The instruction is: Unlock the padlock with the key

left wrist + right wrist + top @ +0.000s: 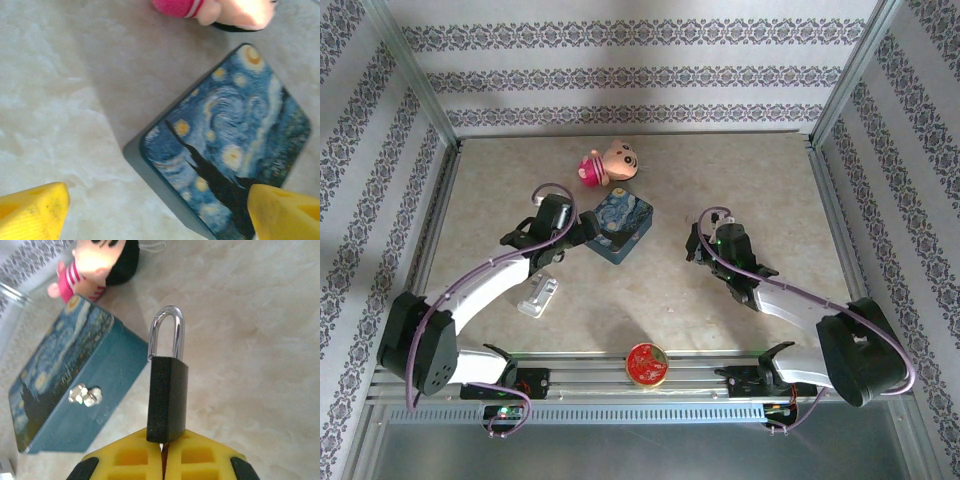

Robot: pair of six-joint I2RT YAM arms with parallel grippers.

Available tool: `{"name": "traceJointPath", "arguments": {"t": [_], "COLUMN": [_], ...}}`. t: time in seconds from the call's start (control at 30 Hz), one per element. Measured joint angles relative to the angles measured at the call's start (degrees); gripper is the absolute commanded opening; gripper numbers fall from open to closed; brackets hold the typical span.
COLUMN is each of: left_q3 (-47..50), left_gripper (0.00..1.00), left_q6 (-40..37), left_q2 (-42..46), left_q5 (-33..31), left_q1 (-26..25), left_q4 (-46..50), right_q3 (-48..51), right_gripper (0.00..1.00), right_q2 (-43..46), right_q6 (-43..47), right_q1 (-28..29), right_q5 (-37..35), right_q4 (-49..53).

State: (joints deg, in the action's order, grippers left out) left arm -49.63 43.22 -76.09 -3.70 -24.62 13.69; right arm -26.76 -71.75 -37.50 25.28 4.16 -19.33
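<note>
Lying nearest, on the rail at the table's front edge between the two arm bases: a round red tin. Lying just beyond it on the table, beside the left forearm: a whitish-silver rectangular block. Holding the padlock at mid-table, right of centre, in the right gripper: pinching the bottom end of the black body between the two yellow pads, jaws drawn in until nearly meeting beneath it. Presenting the padlock with its body pointing away from the wrist, silvery shackle at the far end, both legs reaching down to the body (whether latched or released, not being readable from here). Hovering to the left of that, the left gripper, jaws standing spread wide and gripping nothing: showing one yellow fingertip at each lower corner of the left wrist view, the near corner of the blue painted tin sitting in the gap between them; contact between the right-hand fingertip and the lid not being determinable. Sitting on the table between the two grippers, that tin, bearing a swirling night-sky picture on the lid and a small silvery clasp on the side wall turned toward the right gripper. Lying farthest out, just beyond the tin and apart from it: a small doll with a pink striped body and black hair.
</note>
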Motion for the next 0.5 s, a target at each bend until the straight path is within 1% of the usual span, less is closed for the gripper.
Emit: {"name": "traceJointPath", "arguments": {"t": [0.1, 0.2, 0.27, 0.3, 0.5], "left_q3": [1.9, 3.7, 4.0, 4.0, 4.0], "left_gripper": [0.95, 0.96, 0.98, 1.0, 0.99], "left_q6": [3.2, 6.0, 7.3, 7.9, 10.3], "left_q2": [1.1, 0.1, -1.0, -1.7, -4.7], "left_q5": [3.1, 5.8, 7.1, 7.9, 10.6], "left_q1": [0.0, -0.2, -0.4, -0.6, -1.7], "left_q4": [-1.7, -3.1, -3.9, -4.4, -8.0], "right_q3": [0.0, -0.1, -0.3, -0.4, -0.6], "right_gripper": [0.0, 0.0, 0.0, 0.0, 0.0], "right_q2": [1.3, 1.4, 1.2, 0.8, -1.0], "right_q6": [2.4, 4.1, 4.9, 5.2, 6.3], "right_q1": [-0.1, -0.3, -0.4, -0.4, -0.4], "right_q5": [0.2, 0.9, 1.3, 1.4, 1.9], "right_q4": [3.6, 5.9, 7.0, 7.3, 7.6]}}
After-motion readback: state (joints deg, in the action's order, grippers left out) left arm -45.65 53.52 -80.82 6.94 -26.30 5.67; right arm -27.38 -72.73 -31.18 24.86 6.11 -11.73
